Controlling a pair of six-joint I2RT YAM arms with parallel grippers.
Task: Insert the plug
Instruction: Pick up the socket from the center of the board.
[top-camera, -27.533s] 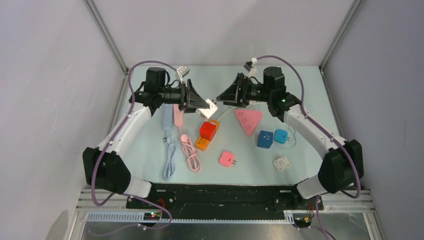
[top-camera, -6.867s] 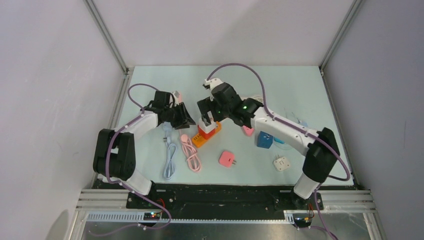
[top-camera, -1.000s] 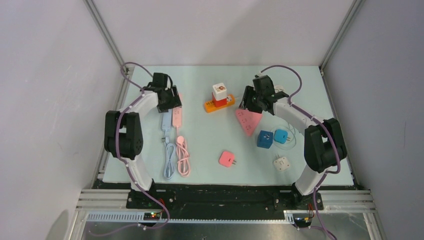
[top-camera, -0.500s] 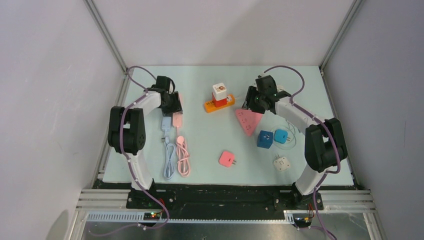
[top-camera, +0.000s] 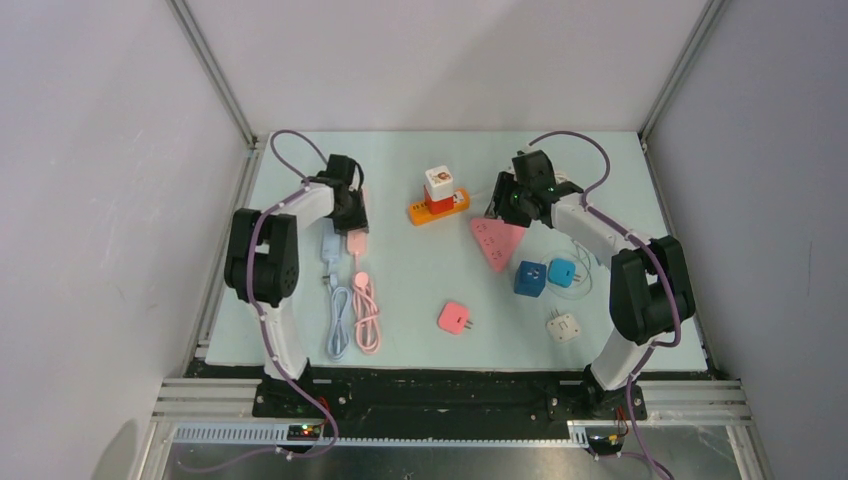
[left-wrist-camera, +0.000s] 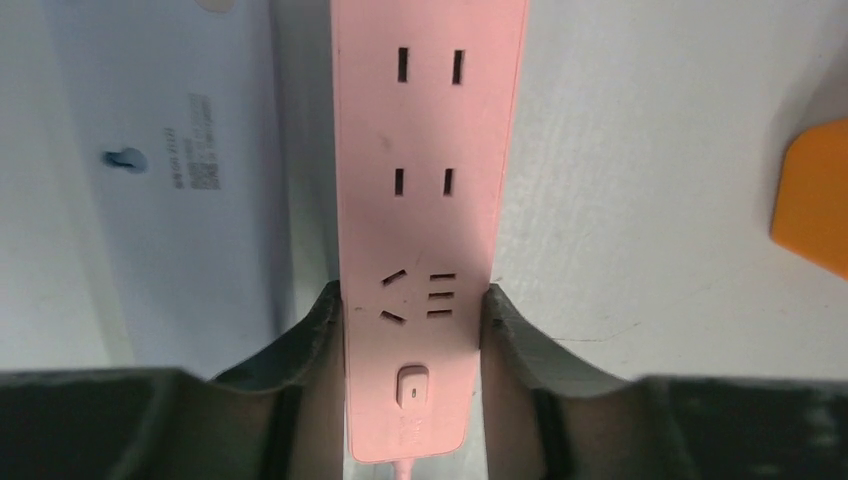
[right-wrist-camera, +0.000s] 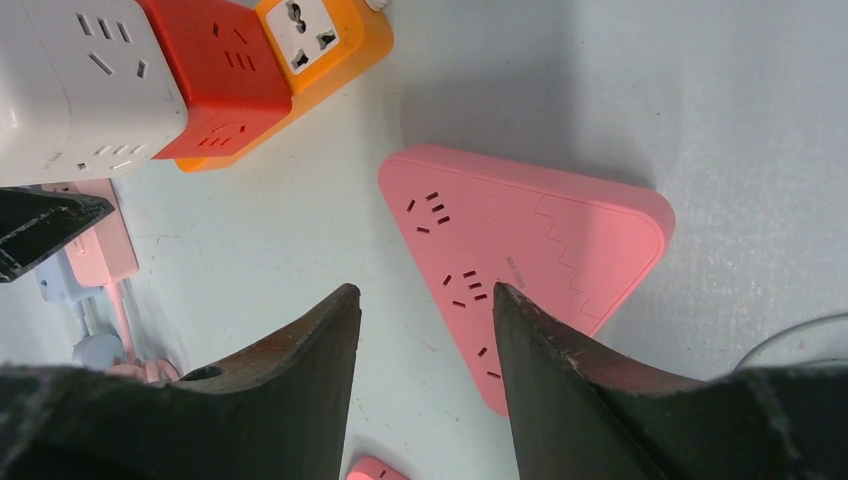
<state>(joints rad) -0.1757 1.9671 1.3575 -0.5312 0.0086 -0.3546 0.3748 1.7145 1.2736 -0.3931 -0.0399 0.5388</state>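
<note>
A pink power strip (left-wrist-camera: 425, 150) lies on the table with its cord end towards me. My left gripper (left-wrist-camera: 412, 300) is shut on it, a finger pressed against each long side by the switch. In the top view that gripper (top-camera: 352, 218) sits at the back left. My right gripper (right-wrist-camera: 425, 295) hangs open and empty over one corner of a pink triangular socket block (right-wrist-camera: 540, 250). A pink cube plug (top-camera: 455, 318) with prongs lies loose in the front middle. A white plug (top-camera: 564, 326) lies at the front right.
A white cube (top-camera: 437, 183) stands on a red cube (right-wrist-camera: 215, 70), plugged into an orange strip (right-wrist-camera: 320, 40) at the back centre. A pale blue strip (left-wrist-camera: 160, 170) lies beside the pink one, their cords (top-camera: 352, 315) coiled in front. A dark blue cube (top-camera: 529, 278) and a light blue cube (top-camera: 561, 271) sit right of centre.
My left gripper has moved well down and across to the pink strip, and its jaws have narrowed onto it. The right arm has also moved well down and across.
</note>
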